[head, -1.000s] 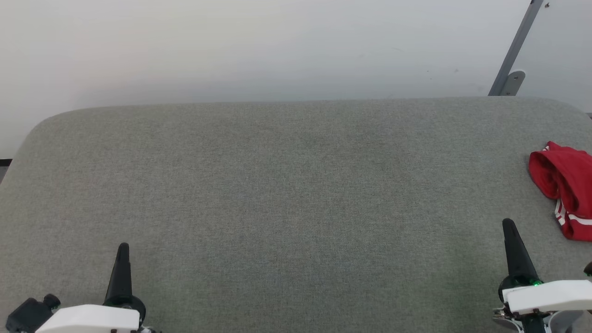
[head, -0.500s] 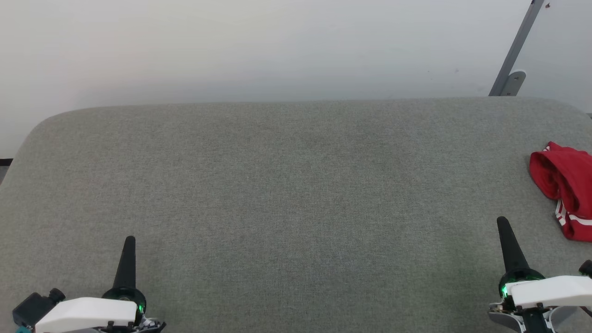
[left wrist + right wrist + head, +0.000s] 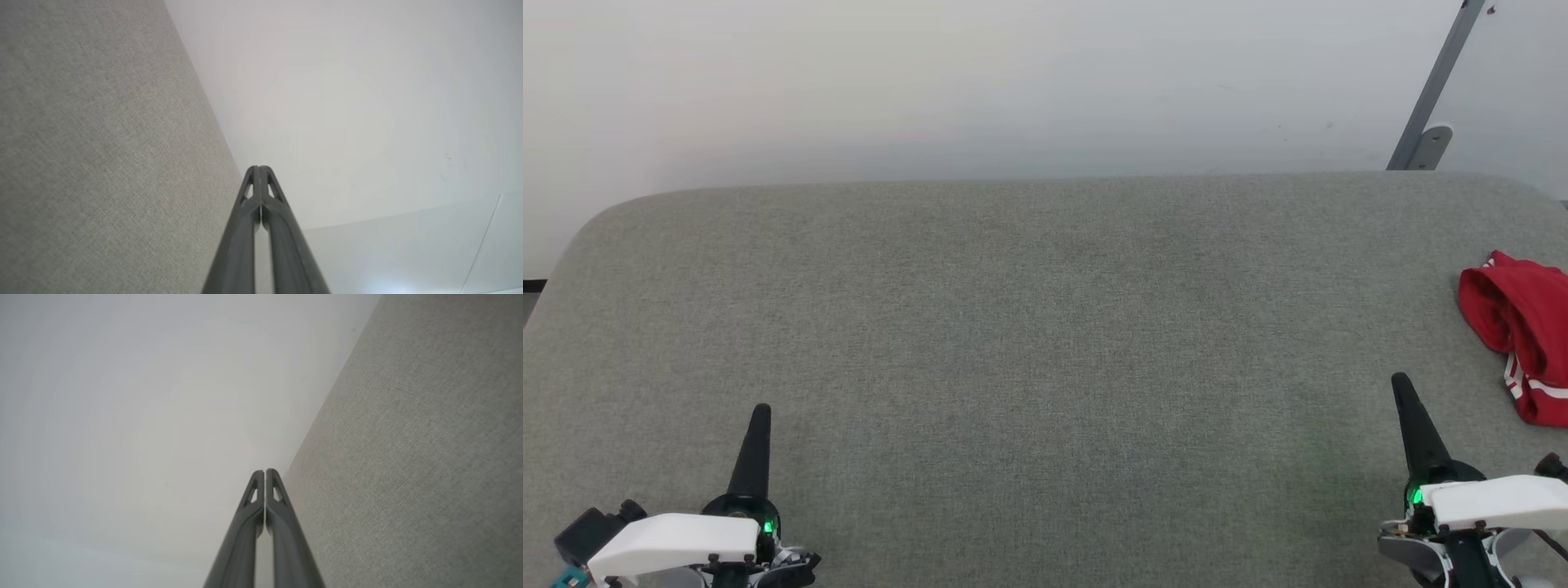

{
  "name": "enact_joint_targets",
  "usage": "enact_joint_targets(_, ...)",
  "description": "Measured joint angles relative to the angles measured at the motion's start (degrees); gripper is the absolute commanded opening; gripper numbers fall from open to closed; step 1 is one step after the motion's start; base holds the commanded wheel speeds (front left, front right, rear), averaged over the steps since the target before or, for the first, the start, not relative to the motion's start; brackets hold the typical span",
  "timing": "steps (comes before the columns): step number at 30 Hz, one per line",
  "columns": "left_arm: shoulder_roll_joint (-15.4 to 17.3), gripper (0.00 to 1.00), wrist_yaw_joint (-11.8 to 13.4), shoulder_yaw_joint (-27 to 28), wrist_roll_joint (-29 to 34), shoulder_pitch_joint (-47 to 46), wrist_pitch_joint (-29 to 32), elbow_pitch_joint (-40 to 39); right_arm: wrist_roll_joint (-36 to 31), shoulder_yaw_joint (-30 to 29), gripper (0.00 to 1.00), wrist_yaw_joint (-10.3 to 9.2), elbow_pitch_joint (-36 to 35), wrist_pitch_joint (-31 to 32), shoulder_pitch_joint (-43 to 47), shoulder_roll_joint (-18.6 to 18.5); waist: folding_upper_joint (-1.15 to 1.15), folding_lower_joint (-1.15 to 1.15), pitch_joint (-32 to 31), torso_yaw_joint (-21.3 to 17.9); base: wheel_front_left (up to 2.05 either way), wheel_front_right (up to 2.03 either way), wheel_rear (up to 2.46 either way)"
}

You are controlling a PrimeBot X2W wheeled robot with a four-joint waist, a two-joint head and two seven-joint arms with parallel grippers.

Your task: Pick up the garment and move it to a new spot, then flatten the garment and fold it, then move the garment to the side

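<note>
I count one garment [image 3: 1523, 335], red cloth with white stripes. I count two grippers, one left gripper [image 3: 760, 412] and one right gripper [image 3: 1401, 384]. My wrist views show two long dark fingers [image 3: 241, 228] on each, which makes four fingers in all. I count two white wrist housings [image 3: 674, 543], one per arm. I count two lit indicators: one green light [image 3: 767, 527] at the left gripper and one at the right. There is one grey fabric-covered surface [image 3: 1045, 327] and one pale wall [image 3: 1013, 82]. I also count one slanted grey metal bar [image 3: 1437, 82] and one metal bracket [image 3: 1427, 145].
</note>
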Motion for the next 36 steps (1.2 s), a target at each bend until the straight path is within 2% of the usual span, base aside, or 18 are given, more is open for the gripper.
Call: enact_joint_targets(36, -0.2, 0.0, 0.0, -0.8, -14.3, -3.4, 3.9, 2.0, 15.0, -0.3, 0.0, 0.0, 2.6, 4.4, -3.0, 1.1, 0.0, 0.0, 0.0, 0.2, 0.0, 0.0, 0.0)
